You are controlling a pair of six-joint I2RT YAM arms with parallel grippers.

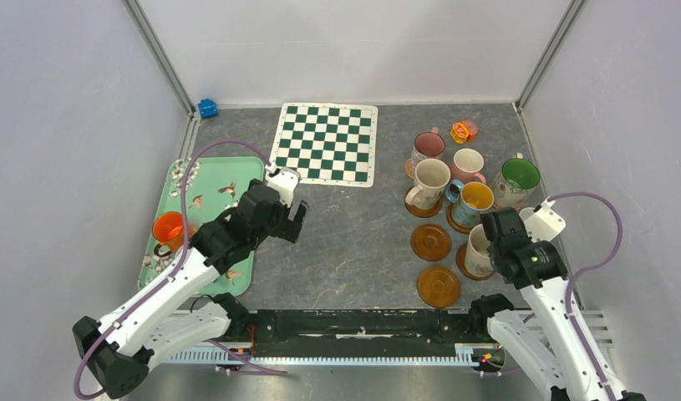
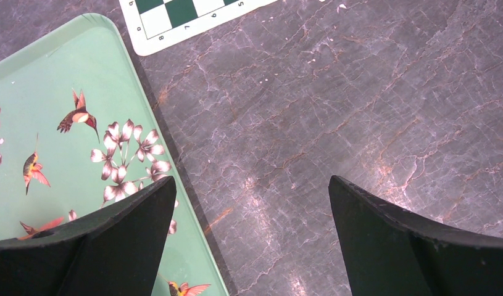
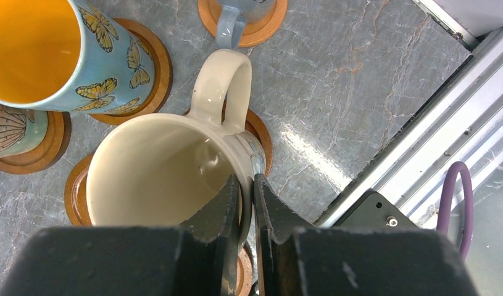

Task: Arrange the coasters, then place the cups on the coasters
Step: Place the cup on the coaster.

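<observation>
right jaws: i'm pinching the rim of the cream cup [image 3: 150,166] on a coaster [image 3: 74,192].
left jaws: i'm holding them spread wide.

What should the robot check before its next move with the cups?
1. Right end effector holds the cream cup: ok, one finger inside the wall and one outside.
2. A coaster lies under that cup: ok, its edge shows on both sides.
3. Cup sitting flat on it: cannot tell.
4. Left end effector open with nothing in it: ok, only the table shows between its fingers.
5. Free coasters left: ok, two bare coasters lie beside the cups.
6. Orange cup on a coaster: not ok, it is on the green tray.
</observation>
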